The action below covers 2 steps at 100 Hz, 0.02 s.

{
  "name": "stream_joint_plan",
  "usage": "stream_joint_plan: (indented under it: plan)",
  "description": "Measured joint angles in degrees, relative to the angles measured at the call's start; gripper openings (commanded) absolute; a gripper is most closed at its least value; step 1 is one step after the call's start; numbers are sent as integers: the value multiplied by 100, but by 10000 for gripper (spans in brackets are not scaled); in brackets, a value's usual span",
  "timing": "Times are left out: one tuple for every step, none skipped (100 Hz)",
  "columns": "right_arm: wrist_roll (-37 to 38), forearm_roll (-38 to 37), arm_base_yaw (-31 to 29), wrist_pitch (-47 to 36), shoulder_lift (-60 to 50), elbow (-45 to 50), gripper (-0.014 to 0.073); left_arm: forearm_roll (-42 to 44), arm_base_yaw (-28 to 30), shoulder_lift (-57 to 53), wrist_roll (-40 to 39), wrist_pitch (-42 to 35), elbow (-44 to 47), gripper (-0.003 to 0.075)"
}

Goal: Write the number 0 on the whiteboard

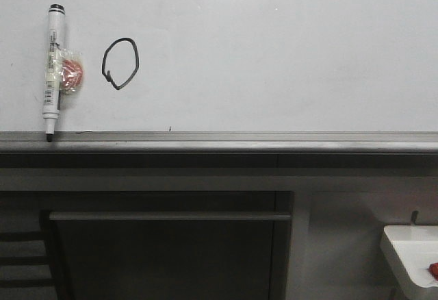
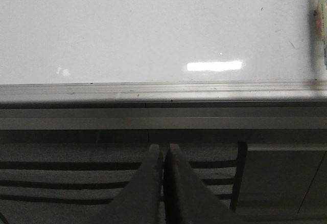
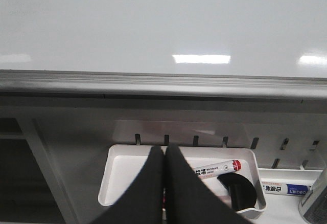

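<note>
The number 0 (image 1: 121, 63) is drawn in thin black line on the whiteboard (image 1: 274, 60), at its left part. A black-capped marker (image 1: 52, 67) stands upright on the grey ledge (image 1: 219, 141) left of the 0, tip down, with a small orange packet (image 1: 70, 71) beside it. No gripper shows in the front view. My left gripper (image 2: 163, 150) is shut and empty, below the ledge (image 2: 153, 93). My right gripper (image 3: 164, 150) is shut and empty too, above a white tray (image 3: 120, 173).
The white tray holds a red-capped whiteboard marker (image 3: 217, 169) and a black round object (image 3: 239, 189). That tray (image 1: 410, 259) sits at the lower right in the front view. A dark cabinet with a horizontal bar (image 1: 171, 216) lies under the ledge.
</note>
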Motion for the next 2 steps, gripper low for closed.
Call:
stream_joint_plan:
  plan:
    - [0, 0, 0, 0, 0, 0, -55, 0, 0, 0, 0, 0, 0, -20]
    - [13, 0, 0, 0, 0, 0, -55, 0, 0, 0, 0, 0, 0, -20]
